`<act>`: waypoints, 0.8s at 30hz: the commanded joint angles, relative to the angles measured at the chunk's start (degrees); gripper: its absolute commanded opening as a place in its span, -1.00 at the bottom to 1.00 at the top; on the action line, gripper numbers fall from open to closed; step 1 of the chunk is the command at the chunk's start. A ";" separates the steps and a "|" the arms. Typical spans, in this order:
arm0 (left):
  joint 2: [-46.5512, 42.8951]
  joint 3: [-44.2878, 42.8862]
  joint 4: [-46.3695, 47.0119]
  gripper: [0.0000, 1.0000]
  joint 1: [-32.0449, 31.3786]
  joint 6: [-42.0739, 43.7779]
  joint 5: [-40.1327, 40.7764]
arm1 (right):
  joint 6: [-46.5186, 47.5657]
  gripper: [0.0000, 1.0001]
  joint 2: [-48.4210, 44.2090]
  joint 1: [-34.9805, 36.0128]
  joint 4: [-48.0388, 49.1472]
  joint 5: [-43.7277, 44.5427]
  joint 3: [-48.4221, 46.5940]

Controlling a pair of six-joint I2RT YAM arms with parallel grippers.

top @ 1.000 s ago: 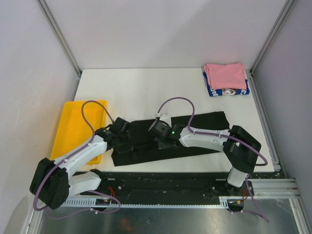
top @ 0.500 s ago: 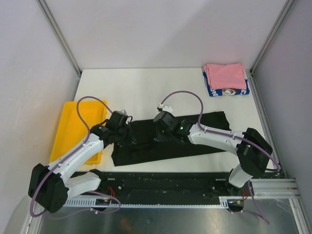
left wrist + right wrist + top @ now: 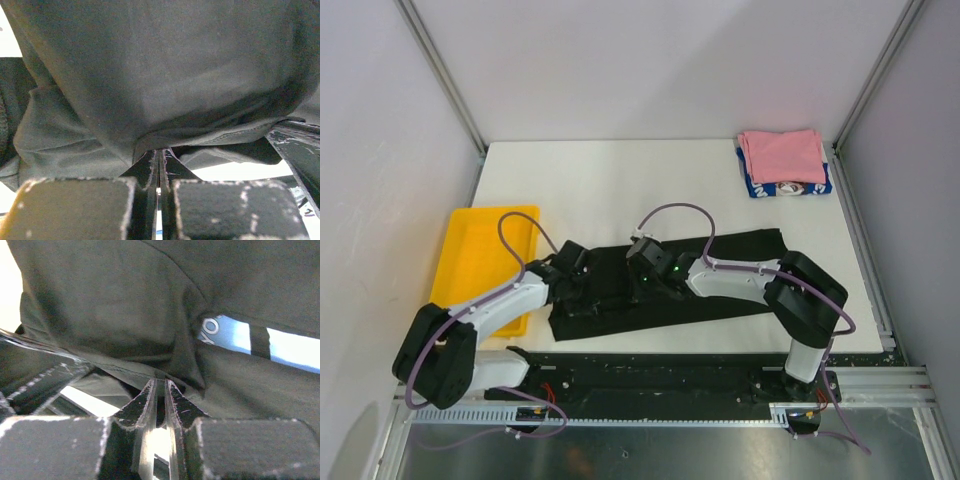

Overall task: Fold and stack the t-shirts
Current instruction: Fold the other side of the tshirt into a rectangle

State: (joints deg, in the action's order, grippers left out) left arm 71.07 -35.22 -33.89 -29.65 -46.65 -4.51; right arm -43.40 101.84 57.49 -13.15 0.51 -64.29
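**Black t-shirt** (image 3: 745,262): a long, flattened band of dark cloth lying across the table (image 3: 610,190) toward its 6 o'clock edge, with a blue print patch (image 3: 235,337) visible in the right wrist view. The left gripper (image 3: 159,162) and right gripper (image 3: 159,390) each pinch a raised fold of it, fingers almost together (cloth bunches at 12 o'clock of the tips). The pink t-shirt (image 3: 780,155) lies folded on the blue-and-white t-shirt (image 3: 790,187) at 1 o'clock.
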 commanded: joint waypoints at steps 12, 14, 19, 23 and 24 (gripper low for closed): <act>-3.30 -0.37 2.21 -0.99 0.77 0.56 1.73 | -0.56 -0.70 0.38 -0.25 1.38 2.68 4.67; -6.38 -1.29 1.41 -0.95 0.81 0.13 0.52 | -0.49 -0.70 -0.42 -0.56 1.99 1.89 4.65; -14.35 -3.74 -2.30 -0.65 0.86 -1.98 -0.40 | -0.12 -0.69 -3.13 -1.54 2.90 0.34 3.88; -18.28 -3.26 -4.59 -0.62 0.71 -5.19 -1.93 | -0.05 -0.68 -5.58 -2.19 3.18 -1.10 2.53; -18.92 -2.70 -4.73 -0.62 0.68 -6.25 -2.44 | -0.17 -0.68 -6.12 -2.33 3.24 -1.33 2.30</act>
State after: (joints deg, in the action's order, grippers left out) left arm 54.83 -37.28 -35.59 -29.10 -48.69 -4.80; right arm -43.92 100.16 55.86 -12.03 0.47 -59.86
